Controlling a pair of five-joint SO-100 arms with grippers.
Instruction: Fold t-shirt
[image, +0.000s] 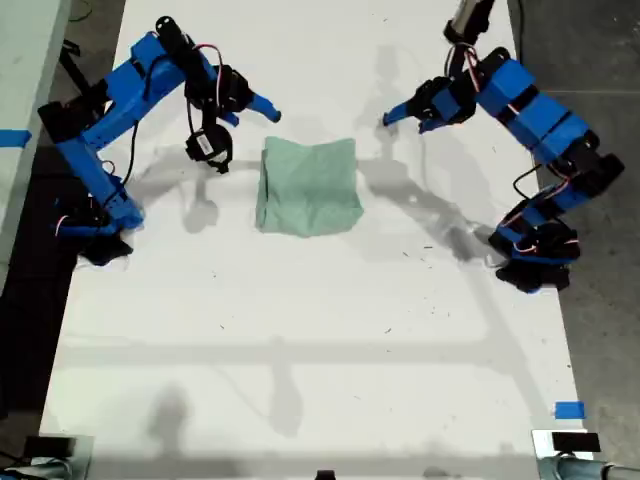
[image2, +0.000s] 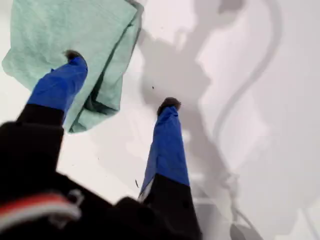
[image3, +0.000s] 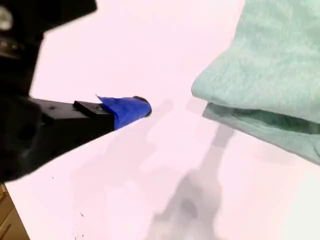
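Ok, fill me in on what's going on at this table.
A t-shirt is being folded. It lies on the white table, already doubled into a small layered bundle. My first gripper hangs open near one edge of it, holding nothing. My second gripper hovers beside it, apart from the cloth. Only one finger shows up close, but it is open.

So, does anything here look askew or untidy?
Only the t-shirt: it is folded small, but its edges are uneven and a lower layer sticks out past the top one. Nothing looks damaged.
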